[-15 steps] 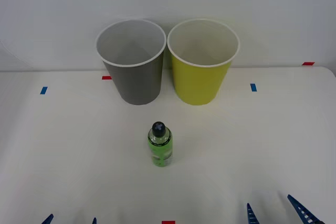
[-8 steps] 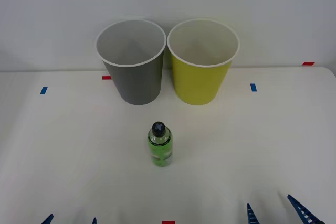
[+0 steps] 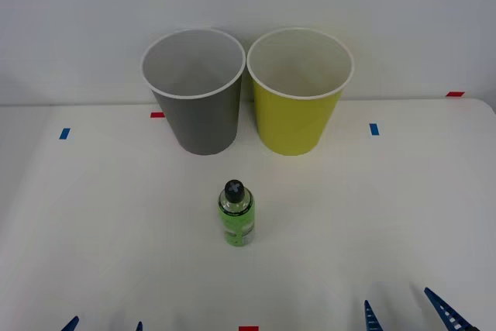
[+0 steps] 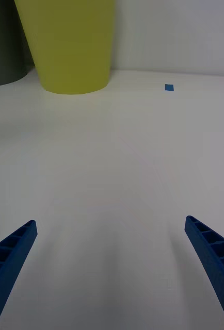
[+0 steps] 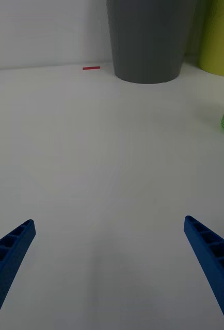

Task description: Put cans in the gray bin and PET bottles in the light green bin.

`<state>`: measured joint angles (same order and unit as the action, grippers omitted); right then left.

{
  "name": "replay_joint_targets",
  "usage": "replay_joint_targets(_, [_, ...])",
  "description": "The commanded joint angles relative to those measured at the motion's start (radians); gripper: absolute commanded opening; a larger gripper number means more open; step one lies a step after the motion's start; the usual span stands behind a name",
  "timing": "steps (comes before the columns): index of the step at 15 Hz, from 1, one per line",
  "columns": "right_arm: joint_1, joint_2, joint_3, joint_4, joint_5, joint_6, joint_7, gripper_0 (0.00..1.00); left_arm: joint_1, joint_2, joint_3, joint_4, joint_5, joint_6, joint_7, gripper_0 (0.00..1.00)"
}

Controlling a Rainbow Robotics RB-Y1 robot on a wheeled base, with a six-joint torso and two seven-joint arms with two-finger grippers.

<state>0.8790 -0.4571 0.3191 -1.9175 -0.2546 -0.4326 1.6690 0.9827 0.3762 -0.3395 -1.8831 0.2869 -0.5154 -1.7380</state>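
Green PET bottle (image 3: 236, 221) unmoved since before; left gripper (image 3: 105, 325) and right gripper (image 3: 407, 312) stay spread.

No change recorded: PET bottle (image 3: 236, 220), both bins and both open grippers kept their earlier positions.
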Motion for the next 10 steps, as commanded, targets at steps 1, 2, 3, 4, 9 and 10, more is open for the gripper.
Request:
replay_joint_targets(1, [0.000,0.000,0.000,0.000,0.000,0.000,0.000,1.00,-0.033,0.016,-0.013,0.041,0.008,-0.066,0.003,1.00])
replay_joint_targets(2, [0.000,0.000,0.000,0.000,0.000,0.000,0.000,1.00,-0.035,0.021,-0.009,0.030,0.011,-0.072,0.005,1.00])
replay_joint_targets(3, [0.000,0.000,0.000,0.000,0.000,0.000,0.000,1.00,-0.058,0.029,-0.010,0.024,0.011,-0.075,0.006,1.00])
replay_joint_targets(4, [0.000,0.000,0.000,0.000,0.000,0.000,0.000,1.00,-0.088,0.046,-0.016,0.024,0.012,-0.075,0.009,1.00])
replay_joint_targets(9, [0.000,0.000,0.000,0.000,0.000,0.000,0.000,1.00,-0.259,0.171,-0.165,0.024,0.005,-0.075,0.000,1.00])
replay_joint_targets(10, [0.000,0.000,0.000,0.000,0.000,0.000,0.000,1.00,-0.289,0.188,-0.194,0.024,0.012,-0.075,0.000,1.00])
